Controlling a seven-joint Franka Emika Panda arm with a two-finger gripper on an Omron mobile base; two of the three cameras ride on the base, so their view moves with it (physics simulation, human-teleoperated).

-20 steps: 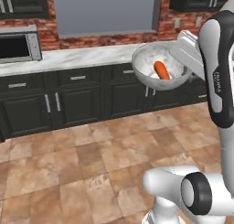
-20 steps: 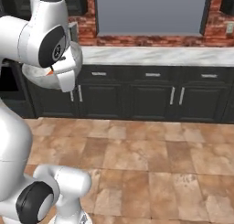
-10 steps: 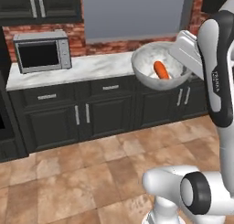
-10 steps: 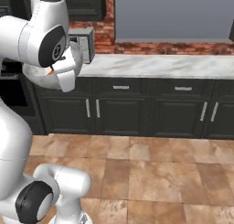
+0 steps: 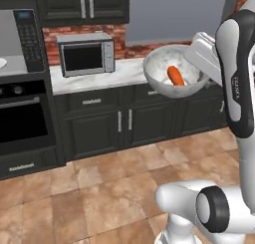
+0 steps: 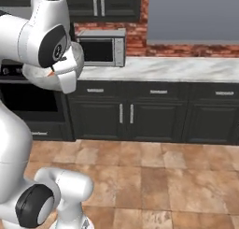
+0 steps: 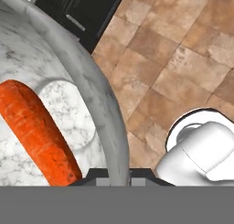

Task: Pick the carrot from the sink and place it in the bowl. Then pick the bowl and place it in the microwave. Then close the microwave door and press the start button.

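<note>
You are in the carry step: the carrot already lies inside the bowl, and the bowl rides in the air on its way to the microwave. In the hand view the gripper is clamped on the bowl's rim at 6 o'clock, one dark tip inside the wall and one outside, with the carrot just beside it at 8 o'clock. Below the bowl there is nothing but tiled floor, so a slip here drops everything.

In the left base view the bowl hangs at 2 o'clock, above the dark lower cabinets and in front of the counter edge. It is tilted towards the camera, though the carrot sits low in the hollow; keep the wrist steady so it does not roll out.

Farther off, at 11 o'clock, a small silver countertop microwave stands on the counter; that is not your target. At 9 o'clock is a black oven, and above it a tall black keypad panel beside a light grey opening at the picture's edge. I judge that to be the built-in microwave, door open.

Your next move calls for going further left, then lifting the bowl level with that opening. The floor is open; mind the oven front and the keypad panel.
</note>
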